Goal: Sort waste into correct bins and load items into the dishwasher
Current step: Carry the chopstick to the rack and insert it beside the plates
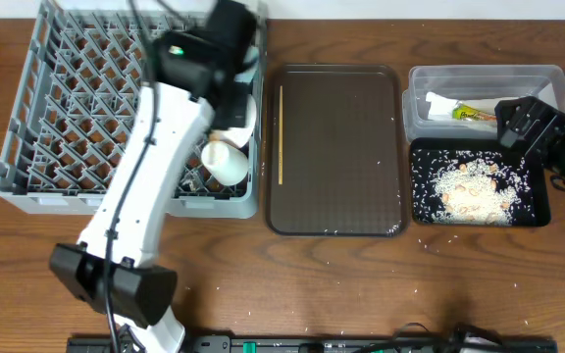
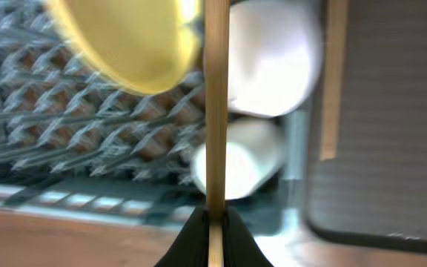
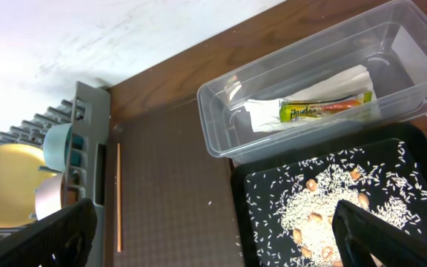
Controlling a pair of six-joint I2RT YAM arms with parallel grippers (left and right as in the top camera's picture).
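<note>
One wooden chopstick [image 2: 215, 111] pinched in left claw [image 2: 213, 226], running straight out. Yellow plate [image 2: 124, 44] up-left of it, white cup [image 2: 236, 167] and white bowl [image 2: 273, 59] just right, second chopstick [image 2: 335, 74] farther right.

The left arm [image 1: 155, 167] stretches out long, its white links nearly in line. The left pincer [image 2: 213, 222] is pinched tight on a thin chopstick [image 2: 215, 111] that runs straight ahead from its tips. The dark right pincer [image 3: 213, 219] hangs tilted downward, both fingers [image 3: 50, 237] spread wide.

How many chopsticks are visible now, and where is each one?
2. One chopstick is pinched in the left gripper above the dish rack; the second chopstick lies on the brown tray.
</note>
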